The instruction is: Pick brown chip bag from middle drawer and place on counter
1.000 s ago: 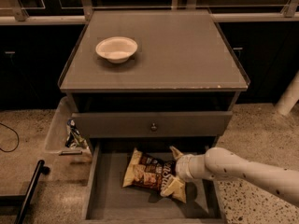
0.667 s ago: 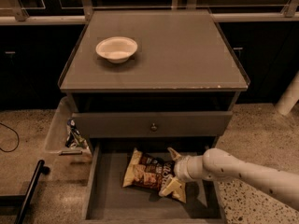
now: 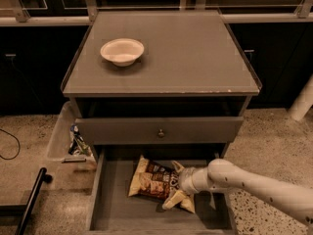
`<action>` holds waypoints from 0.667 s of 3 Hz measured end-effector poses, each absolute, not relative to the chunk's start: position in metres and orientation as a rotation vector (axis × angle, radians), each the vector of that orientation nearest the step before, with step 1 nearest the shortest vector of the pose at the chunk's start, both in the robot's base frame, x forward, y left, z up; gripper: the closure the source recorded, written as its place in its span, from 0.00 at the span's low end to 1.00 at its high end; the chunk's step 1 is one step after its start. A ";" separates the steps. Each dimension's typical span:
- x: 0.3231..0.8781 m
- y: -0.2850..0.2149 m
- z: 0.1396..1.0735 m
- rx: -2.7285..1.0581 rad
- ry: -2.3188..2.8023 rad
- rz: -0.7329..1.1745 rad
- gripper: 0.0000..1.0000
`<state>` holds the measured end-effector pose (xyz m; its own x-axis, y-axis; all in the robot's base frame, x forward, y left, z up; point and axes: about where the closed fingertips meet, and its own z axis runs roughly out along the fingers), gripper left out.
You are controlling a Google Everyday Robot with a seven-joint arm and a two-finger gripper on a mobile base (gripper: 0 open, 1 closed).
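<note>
The brown chip bag (image 3: 150,181) lies flat on the floor of the open middle drawer (image 3: 120,210), towards its back and middle. My gripper (image 3: 174,184) reaches in from the right on a white arm, at the bag's right end. Its fingers stand apart, one (image 3: 177,168) above the bag's far corner and one (image 3: 172,200) over its near corner, so the bag's right edge lies between them. The bag rests on the drawer floor. The counter (image 3: 186,58) is the grey cabinet top above.
A white bowl (image 3: 122,51) sits on the counter's left side. The upper drawer front with a round knob (image 3: 160,132) overhangs the back of the open drawer. A clear bin (image 3: 61,137) with a colourful wrapper (image 3: 77,142) hangs at the cabinet's left. A black pole (image 3: 30,201) stands at lower left.
My gripper has shifted slightly left and down over the bag's right end. The bag has not visibly moved.
</note>
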<state>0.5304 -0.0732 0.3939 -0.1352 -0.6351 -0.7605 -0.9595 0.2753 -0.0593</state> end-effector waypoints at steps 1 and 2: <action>0.529 -0.070 0.377 -1.413 1.888 0.631 0.00; 0.529 -0.070 0.377 -1.413 1.888 0.632 0.19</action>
<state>0.5294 -0.0704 0.3771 -0.1739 -0.6231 -0.7626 -0.9566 0.2908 -0.0195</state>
